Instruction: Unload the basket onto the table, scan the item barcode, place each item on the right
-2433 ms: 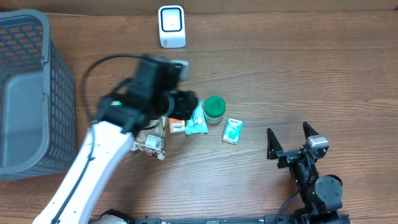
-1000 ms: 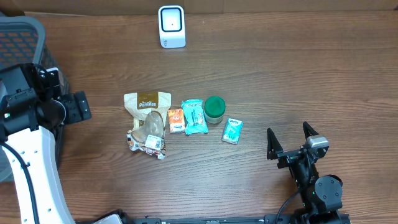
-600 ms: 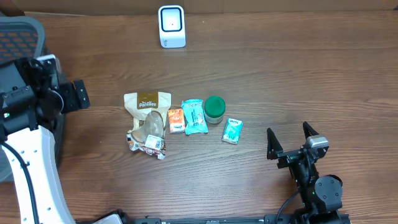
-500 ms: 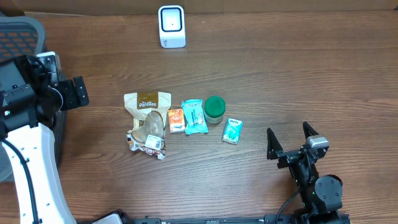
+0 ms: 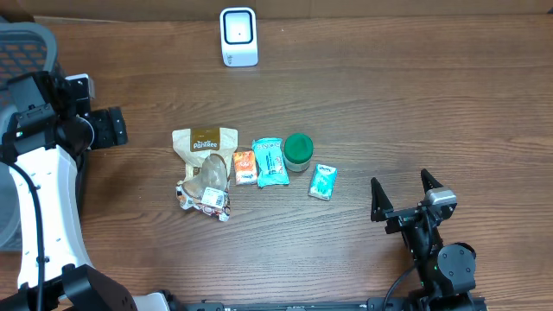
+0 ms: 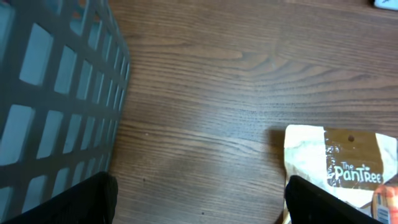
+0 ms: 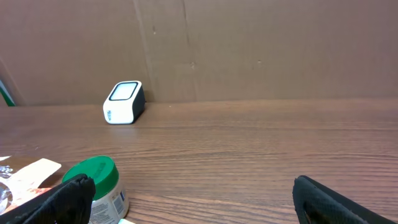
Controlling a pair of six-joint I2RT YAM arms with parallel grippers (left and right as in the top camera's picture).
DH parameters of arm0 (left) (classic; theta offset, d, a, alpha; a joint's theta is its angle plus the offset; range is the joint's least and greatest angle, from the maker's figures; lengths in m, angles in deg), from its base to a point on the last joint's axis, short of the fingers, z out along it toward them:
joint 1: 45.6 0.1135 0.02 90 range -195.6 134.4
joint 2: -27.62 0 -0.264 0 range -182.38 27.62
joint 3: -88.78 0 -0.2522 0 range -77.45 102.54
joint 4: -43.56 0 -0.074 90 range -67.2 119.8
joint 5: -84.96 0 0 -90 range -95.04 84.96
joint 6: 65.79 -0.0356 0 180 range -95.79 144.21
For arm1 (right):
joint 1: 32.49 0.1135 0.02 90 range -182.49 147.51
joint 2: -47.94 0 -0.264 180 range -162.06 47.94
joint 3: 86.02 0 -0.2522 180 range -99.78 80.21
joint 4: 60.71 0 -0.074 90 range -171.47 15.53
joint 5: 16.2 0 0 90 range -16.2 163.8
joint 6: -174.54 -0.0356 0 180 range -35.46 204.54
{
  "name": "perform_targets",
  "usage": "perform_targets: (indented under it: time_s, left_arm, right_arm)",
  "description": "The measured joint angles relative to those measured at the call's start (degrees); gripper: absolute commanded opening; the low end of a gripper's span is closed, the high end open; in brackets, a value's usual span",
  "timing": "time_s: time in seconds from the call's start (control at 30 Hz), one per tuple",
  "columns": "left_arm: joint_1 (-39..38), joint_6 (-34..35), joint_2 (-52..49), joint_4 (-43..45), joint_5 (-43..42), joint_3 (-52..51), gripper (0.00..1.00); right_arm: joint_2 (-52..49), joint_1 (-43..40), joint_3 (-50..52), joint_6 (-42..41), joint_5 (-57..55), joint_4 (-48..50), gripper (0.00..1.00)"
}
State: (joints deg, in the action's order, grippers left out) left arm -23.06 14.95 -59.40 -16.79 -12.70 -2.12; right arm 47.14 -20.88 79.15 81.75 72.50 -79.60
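A row of items lies mid-table: a beige Pantree pouch point(image 5: 205, 141), a crumpled clear packet point(image 5: 206, 192), an orange packet point(image 5: 245, 167), a teal packet point(image 5: 271, 161), a green-lidded jar point(image 5: 298, 150) and a small teal packet point(image 5: 322, 181). The white scanner point(image 5: 238, 36) stands at the far edge, also seen as the scanner point(image 7: 124, 102) in the right wrist view. My left gripper point(image 5: 108, 130) hangs open and empty beside the basket, left of the pouch point(image 6: 339, 162). My right gripper point(image 5: 404, 194) rests open and empty at the near right, facing the far wall.
A grey mesh basket point(image 5: 26, 39) fills the far left corner, and its wall point(image 6: 56, 93) is close to my left fingers. A brown cardboard wall point(image 7: 249, 43) stands behind the scanner.
The left arm has swung from over the item row to the basket's side, uncovering the Pantree pouch, then edged slightly toward the far side. The right arm has not moved.
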Motion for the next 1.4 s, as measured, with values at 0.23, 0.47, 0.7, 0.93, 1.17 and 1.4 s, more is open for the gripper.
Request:
perform_targets:
  time_s: [0.23,0.47,0.7,0.93,1.17,1.4]
  left_arm:
    - [0.0,-4.5,0.6,0.2,-11.2,0.0,0.82]
    - [-1.2,-5.7,7.5,-2.0,-17.7,0.0,1.0]
    - [-4.4,-5.6,13.2,-10.0,-19.8,0.0,0.99]
    - [-4.5,-5.5,13.1,-18.6,-15.1,0.0,1.0]
    - [-4.5,-3.8,13.1,-17.4,-5.2,0.0,1.0]
    - [-4.5,-2.7,13.1,-13.1,-0.9,0.0,1.0]
  right_arm:
    - [0.0,0.0,0.0,0.0,0.0,0.0,1.0]
    - [0.0,0.0,0.0,0.0,0.0,0.0,1.0]
    - [0.0,0.0,0.0,0.0,0.0,0.0,1.0]
    - [0.0,0.0,0.0,0.0,0.0,0.0,1.0]
    - [0.0,0.0,0.0,0.0,0.0,0.0,1.0]
    - [0.0,0.0,0.0,0.0,0.0,0.0,1.0]
